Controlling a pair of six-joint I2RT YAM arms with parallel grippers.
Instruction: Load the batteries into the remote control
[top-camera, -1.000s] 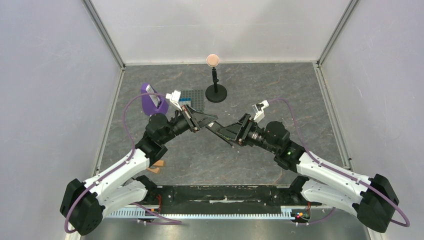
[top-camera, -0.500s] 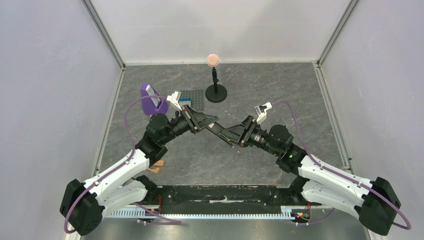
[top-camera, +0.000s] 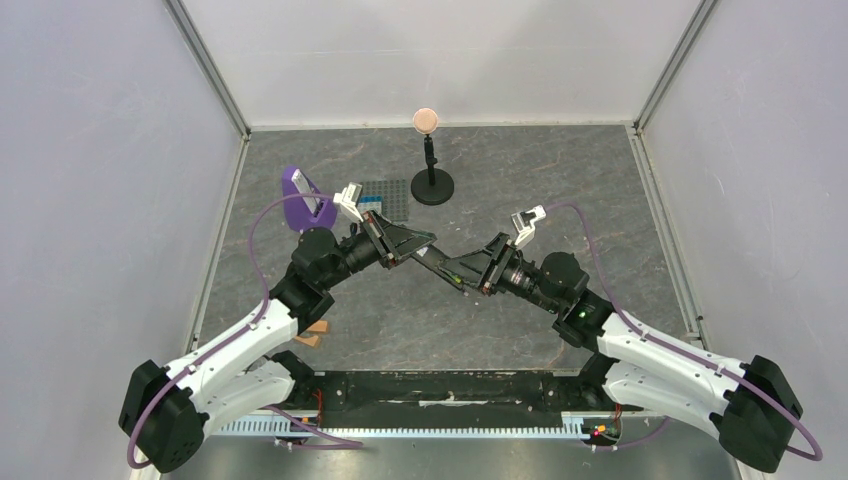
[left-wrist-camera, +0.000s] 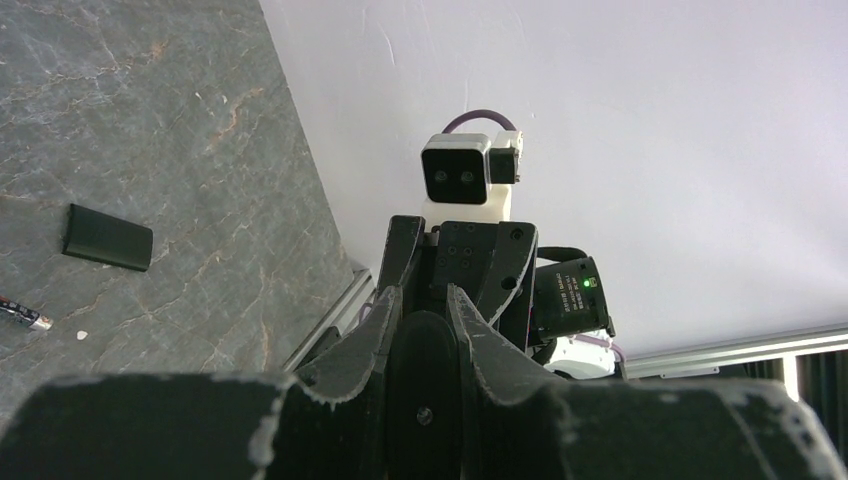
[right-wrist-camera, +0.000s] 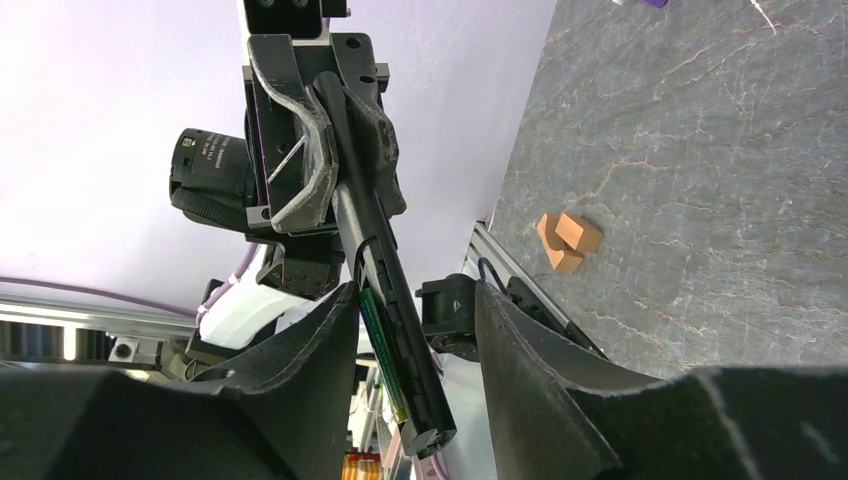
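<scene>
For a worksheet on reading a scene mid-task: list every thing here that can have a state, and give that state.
remote control: held in the air, battery recess uncovered.
green battery: sitting in the recess.
dark battery: loose on the table.
battery cover: off, lying on the table.
left gripper: shut on the remote control.
right gripper: open, fingers either side of the remote's free end.

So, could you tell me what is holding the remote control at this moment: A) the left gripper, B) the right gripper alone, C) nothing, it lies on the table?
A: in the right wrist view the left gripper is clamped on one end of the remote control, while the right gripper stands open around its free end.
</scene>
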